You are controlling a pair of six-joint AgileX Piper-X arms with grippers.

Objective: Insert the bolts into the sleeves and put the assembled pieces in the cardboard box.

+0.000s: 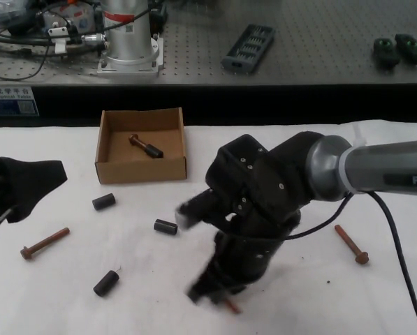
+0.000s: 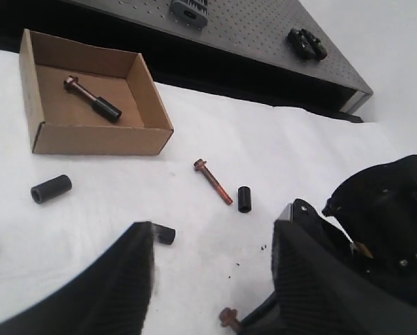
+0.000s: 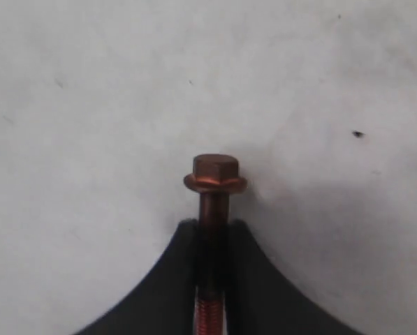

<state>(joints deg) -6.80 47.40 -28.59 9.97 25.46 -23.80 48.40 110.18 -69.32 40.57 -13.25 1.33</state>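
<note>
My right gripper (image 3: 212, 241) is shut on the shank of a copper bolt (image 3: 215, 174), whose hex head sticks out past the fingertips over the white cloth. From above, this gripper (image 1: 211, 289) hangs low at the front middle with the bolt (image 1: 229, 306) under it. My left gripper (image 2: 211, 279) is open and holds nothing; it waits at the far left (image 1: 16, 199). The cardboard box (image 1: 107, 171) holds one assembled bolt and sleeve (image 1: 147, 146). Loose black sleeves (image 1: 104, 202) (image 1: 165, 227) (image 1: 106, 283) and bolts (image 1: 45, 243) (image 1: 352, 244) lie on the cloth.
Another bolt (image 2: 213, 181) and sleeve (image 2: 244, 199) lie to the right of the box (image 2: 100, 139) in the left wrist view, near the right arm (image 2: 383, 230). A perforated metal bench with cables and black parts (image 1: 249, 45) runs behind the cloth.
</note>
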